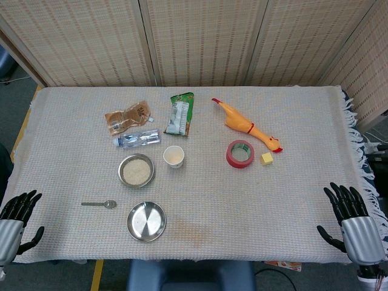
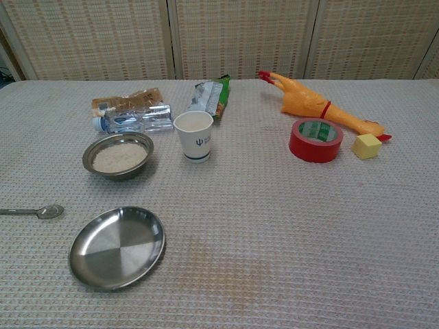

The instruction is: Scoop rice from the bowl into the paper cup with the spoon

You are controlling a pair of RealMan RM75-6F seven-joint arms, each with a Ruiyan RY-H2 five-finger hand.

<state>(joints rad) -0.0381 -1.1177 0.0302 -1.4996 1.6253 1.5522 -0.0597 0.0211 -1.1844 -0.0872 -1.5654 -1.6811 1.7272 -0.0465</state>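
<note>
Nothing is held yet: the left hand [image 1: 17,221] and right hand [image 1: 351,221] both hover over the near table corners with fingers spread and empty, so the step in hand looks to be picking up the spoon [image 1: 100,204]. It lies flat on the cloth near the left edge, bowl end pointing right, handle toward the left hand, which seems best placed to pinch that handle low and keep it level. Just beyond it, the steel bowl [image 2: 118,156] holds a shallow bed of white rice; the paper cup [image 2: 194,136] stands upright just right of it, apparently empty; the nearer steel plate [image 2: 117,247] holds nothing
</note>
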